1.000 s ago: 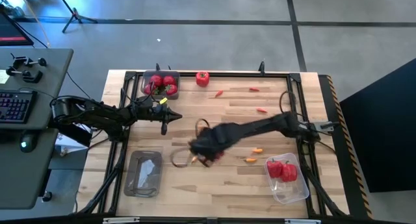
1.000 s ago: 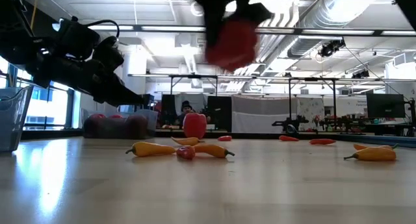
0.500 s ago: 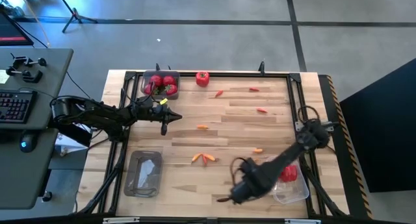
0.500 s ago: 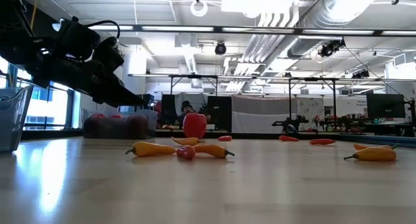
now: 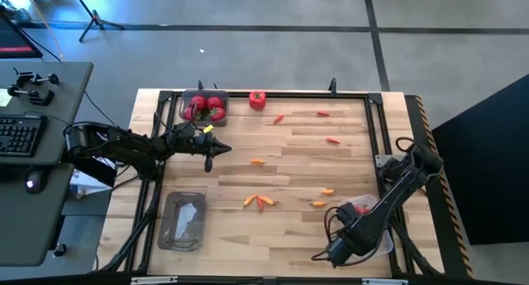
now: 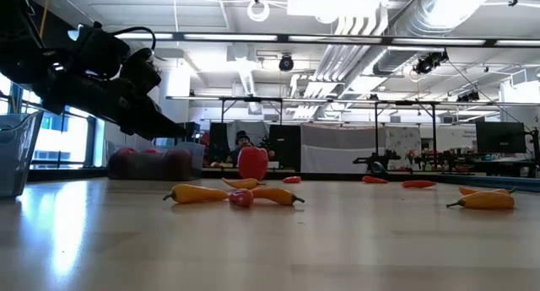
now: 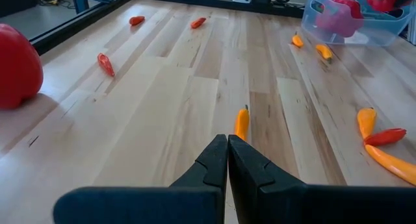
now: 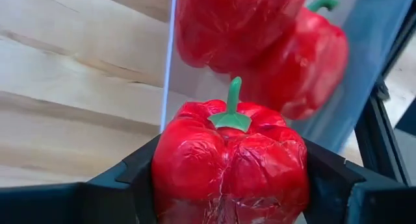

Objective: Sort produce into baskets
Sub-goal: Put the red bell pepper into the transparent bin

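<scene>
My right gripper (image 8: 231, 185) is shut on a red bell pepper (image 8: 231, 159) with a green stem. It is at the table's near right, over a clear tub (image 5: 382, 239) that holds two bell peppers (image 8: 260, 42). In the high view the arm (image 5: 347, 234) hides its fingers. My left gripper (image 5: 209, 157) is shut and empty above the table's left half, an orange piece (image 7: 242, 123) just ahead of it. Another bell pepper (image 5: 258, 99) stands at the far edge. A far-left tub (image 5: 205, 106) holds round red fruits. My right gripper pinches the bell pepper by its two opposite side walls (image 8: 170, 175) between its two fingers (image 8: 127, 178). The green stem (image 8: 231, 107) points away from the wrist. The pepper is clear of the table, over the tub.
A third tub (image 5: 183, 219) stands at the near left. Small orange and red pieces lie scattered: a cluster (image 5: 260, 202) near the middle, two (image 5: 324, 197) beside the right tub, others (image 5: 322, 114) toward the far edge. A black frame (image 5: 273, 93) rims the table.
My right gripper has swung with the bell pepper from the table's middle toward the near right corner, up to the tub with the peppers. It has left the low view, where it and the pepper showed at the top a second ago.
</scene>
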Robot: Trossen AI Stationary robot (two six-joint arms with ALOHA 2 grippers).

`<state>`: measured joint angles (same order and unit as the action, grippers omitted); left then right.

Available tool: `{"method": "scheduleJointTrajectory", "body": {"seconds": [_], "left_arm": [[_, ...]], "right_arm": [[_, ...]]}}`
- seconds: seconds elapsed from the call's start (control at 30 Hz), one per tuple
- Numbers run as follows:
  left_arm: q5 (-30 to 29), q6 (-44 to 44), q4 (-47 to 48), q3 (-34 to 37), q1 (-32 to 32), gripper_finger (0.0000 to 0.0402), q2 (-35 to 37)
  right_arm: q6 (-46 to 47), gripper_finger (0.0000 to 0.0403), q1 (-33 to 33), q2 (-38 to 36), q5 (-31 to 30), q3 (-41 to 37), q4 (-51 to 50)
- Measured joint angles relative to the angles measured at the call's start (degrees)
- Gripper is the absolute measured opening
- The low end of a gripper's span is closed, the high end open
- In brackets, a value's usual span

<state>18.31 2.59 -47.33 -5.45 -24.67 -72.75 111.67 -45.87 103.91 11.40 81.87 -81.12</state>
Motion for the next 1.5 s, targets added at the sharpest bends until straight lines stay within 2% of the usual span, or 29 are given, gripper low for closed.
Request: {"method": "scheduleJointTrajectory", "body": {"seconds": [0.2,0.4,0.5,0.7,0.8,0.9,0.97,1.1,1.2,1.23,1.27,1.4,1.5], "left_arm": [[0.0,-0.4,0.0,0.0,0.0,0.0000,0.0],[0.0,-0.5,0.0,0.0,0.0,0.0000,0.0],[0.0,-0.5,0.0,0.0,0.0,0.0000,0.0],[0.0,-0.9,0.2,0.0,0.0,0.0000,0.0],[-0.1,-1.0,1.2,0.0,0.0,0.0000,0.0],[-0.1,-1.0,1.6,0.0,0.0,0.0000,0.0],[-0.1,-1.0,1.6,0.0,-0.1,0.0000,0.0],[0.0,-1.0,1.3,0.0,-0.5,0.0000,0.0],[0.0,-1.5,0.9,0.0,-1.0,0.0000,0.0],[0.0,-1.7,0.8,0.0,-1.2,0.0000,0.0],[0.0,-1.9,0.8,0.0,-1.3,0.0000,0.0],[0.0,-2.0,0.9,0.0,-1.6,0.0000,0.0],[0.0,-2.0,1.2,0.0,-1.6,0.0000,0.0]], "right_arm": [[-1.2,0.0253,0.0,0.0,0.0,-5.1,4.3],[-2.7,0.0334,0.4,-0.1,-0.2,-5.9,4.7],[-4.8,0.0358,1.1,-0.1,0.5,-5.8,5.1],[-10.5,0.0366,2.9,-0.1,1.1,-4.6,5.0],[-13.2,0.0360,4.3,-0.1,-1.1,-1.6,2.3],[-15.7,0.0329,6.3,-0.1,-8.0,2.5,-0.2],[-18.2,0.0289,8.4,-0.1,-13.4,4.1,-1.1],[-28.0,0.0165,14.9,-0.2,-21.9,3.3,3.3],[-39.2,0.0052,21.1,-0.2,-24.8,-0.5,13.0],[-43.3,0.0027,23.4,-0.1,-25.1,-2.0,17.4],[-47.3,0.0016,25.8,-0.1,-25.6,-3.5,22.2],[-62.2,0.0033,35.9,-0.1,-25.3,-9.8,44.6],[-72.5,0.0023,43.1,-0.1,-23.1,-12.8,61.0]]}}
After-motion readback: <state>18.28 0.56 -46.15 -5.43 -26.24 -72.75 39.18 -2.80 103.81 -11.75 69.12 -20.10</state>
